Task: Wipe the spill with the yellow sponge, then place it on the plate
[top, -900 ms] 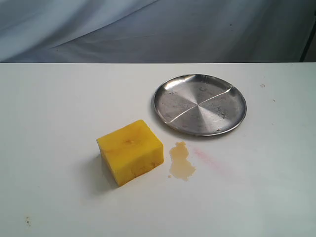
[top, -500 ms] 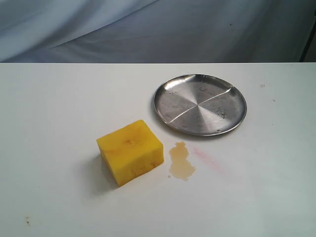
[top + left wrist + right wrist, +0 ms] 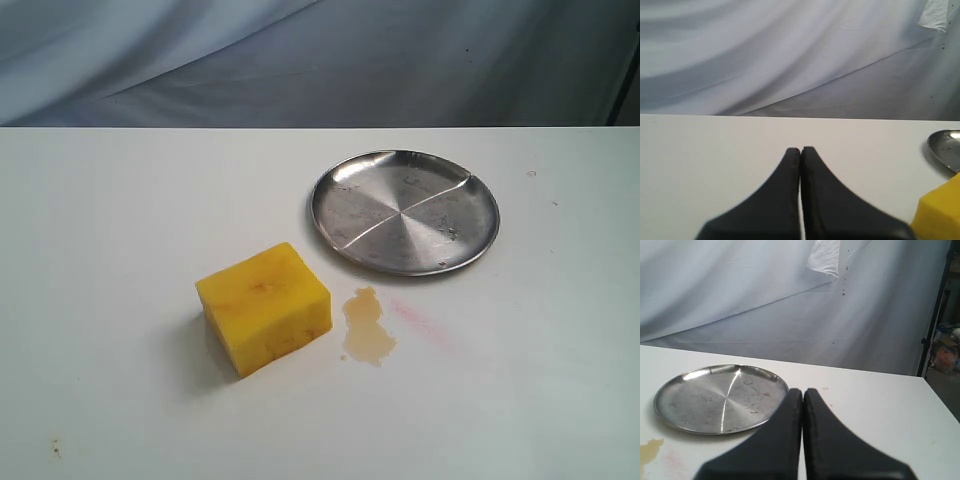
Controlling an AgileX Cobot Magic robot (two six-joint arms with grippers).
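Note:
The yellow sponge (image 3: 264, 307) lies on the white table, left of the amber spill (image 3: 367, 328). Behind the spill rests the silver plate (image 3: 404, 211), with nothing on it. No gripper shows in the exterior view. In the left wrist view my left gripper (image 3: 801, 150) is shut with nothing held, and a corner of the sponge (image 3: 939, 214) and the plate's rim (image 3: 943, 146) show at the edge. My right gripper (image 3: 803, 391) is shut and holds nothing, close to the plate (image 3: 720, 397); the spill (image 3: 649, 450) shows at the frame's edge.
A faint pink smear (image 3: 425, 322) lies just right of the spill. Grey cloth (image 3: 320, 60) hangs behind the table's far edge. A dark pole (image 3: 935, 305) and clutter stand beyond the table in the right wrist view.

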